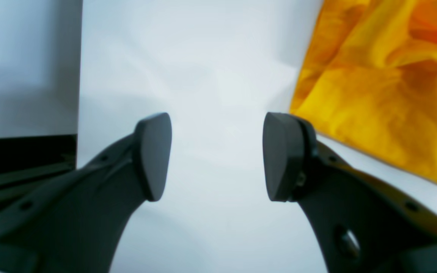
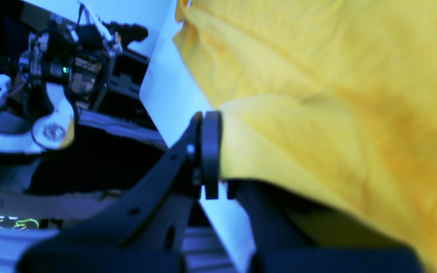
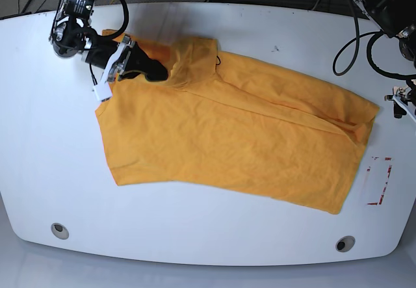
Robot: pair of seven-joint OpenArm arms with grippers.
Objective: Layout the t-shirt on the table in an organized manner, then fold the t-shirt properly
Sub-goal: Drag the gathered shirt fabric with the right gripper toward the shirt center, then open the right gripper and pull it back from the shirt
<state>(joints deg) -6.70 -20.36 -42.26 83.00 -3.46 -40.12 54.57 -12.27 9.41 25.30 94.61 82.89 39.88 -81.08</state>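
Your base view looks straight down on the table (image 3: 39, 171); both wrist views sit close, sharing the t-shirt (image 3: 227, 132).

Orange-yellow t-shirt (image 3: 227, 132) on glossy white table (image 3: 39, 158).
Plain cloth, thin black line (image 3: 216, 58) near collar; red-outlined rectangle (image 3: 379, 181); seemingly grey grommet holes (image 3: 59, 230).

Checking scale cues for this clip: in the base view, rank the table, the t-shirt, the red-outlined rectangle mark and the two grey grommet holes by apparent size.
1. table
2. t-shirt
3. red-outlined rectangle mark
4. grommet holes, left and right: they look alike, so no ranking between them.
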